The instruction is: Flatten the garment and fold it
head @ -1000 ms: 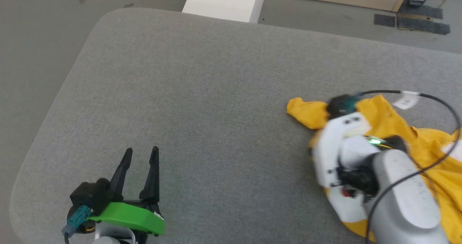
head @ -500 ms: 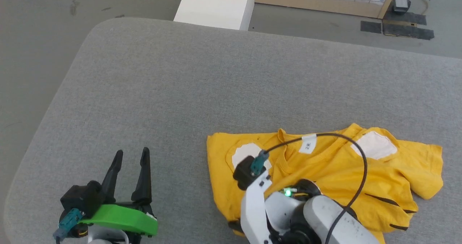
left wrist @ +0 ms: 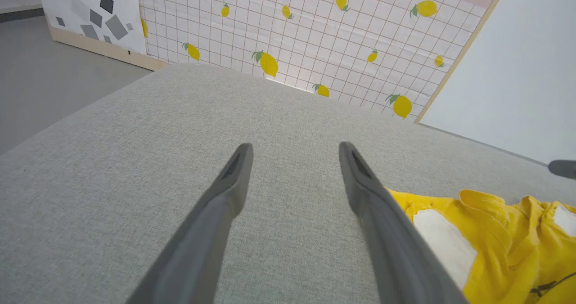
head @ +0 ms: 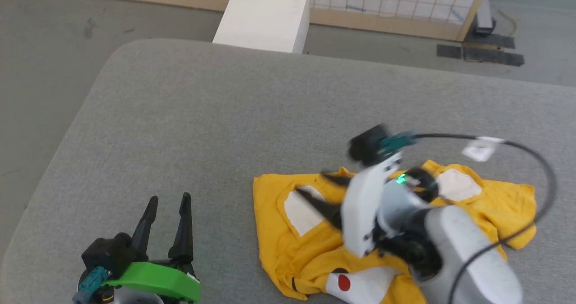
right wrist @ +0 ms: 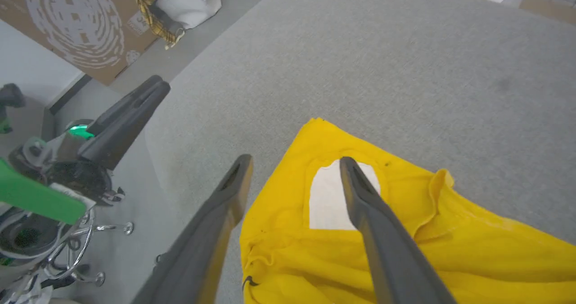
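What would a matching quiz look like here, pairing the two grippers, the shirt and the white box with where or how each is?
1 left gripper
2 right gripper
3 shirt
4 white box

A rumpled on the table
B open over the shirt
C beyond the table's far edge
D open over bare table

Pairs: 1-D, 2-B, 3-A, 4-C
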